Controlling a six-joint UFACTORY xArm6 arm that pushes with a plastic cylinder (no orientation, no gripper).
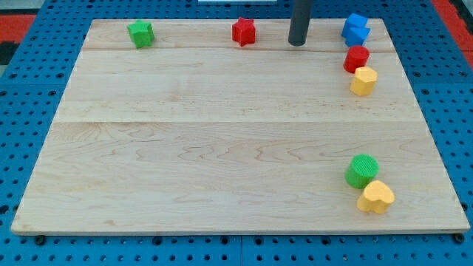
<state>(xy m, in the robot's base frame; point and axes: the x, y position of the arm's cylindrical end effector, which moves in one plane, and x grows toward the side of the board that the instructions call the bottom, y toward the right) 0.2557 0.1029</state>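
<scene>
My tip (297, 43) rests on the board near the view's top, right of centre. It touches no block. The nearest block is the red star (244, 32), a short way to its left. A blue block (356, 29) sits to its right at about the same distance. Just below the blue block lie a red cylinder (355, 58) and a yellow block (363, 80), close together. A green star-like block (140, 33) sits at the top left. Near the bottom right, a green cylinder (362, 171) touches a yellow heart (376, 196).
The light wooden board (222, 140) lies on a blue perforated table (29, 111). The board's edges run near all four sides of the view.
</scene>
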